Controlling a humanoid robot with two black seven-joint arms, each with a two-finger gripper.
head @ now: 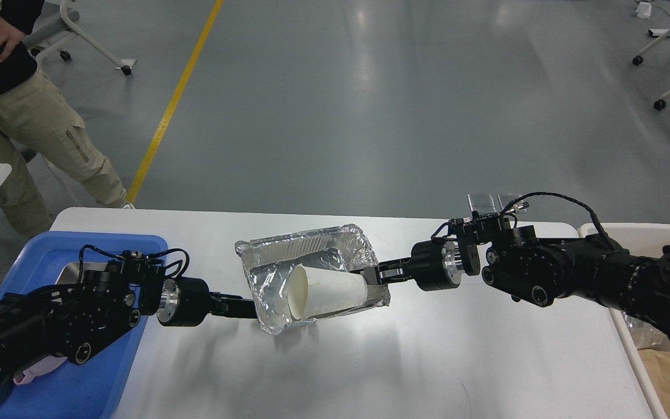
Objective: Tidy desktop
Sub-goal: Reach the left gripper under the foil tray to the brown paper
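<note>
A crumpled foil tray (pixel 288 259) is in the middle of the white desktop (pixel 428 361), tilted, with a shadow under it. A white paper cup (pixel 326 291) lies on its side in the tray, mouth to the left. My right gripper (pixel 374 273) is shut on the tray's right rim and holds it. My left gripper (pixel 249 306) reaches in from the left and meets the tray's left edge. Its fingertips are dark and partly behind the foil, so I cannot tell whether it is open or shut.
A blue plastic tray (pixel 96 372) sits at the desktop's left end, under my left arm, with a steel container (pixel 69 270) and a pink object (pixel 32 365) mostly hidden. A beige bin (pixel 631 231) stands past the right edge. A person (pixel 27 116) stands far left.
</note>
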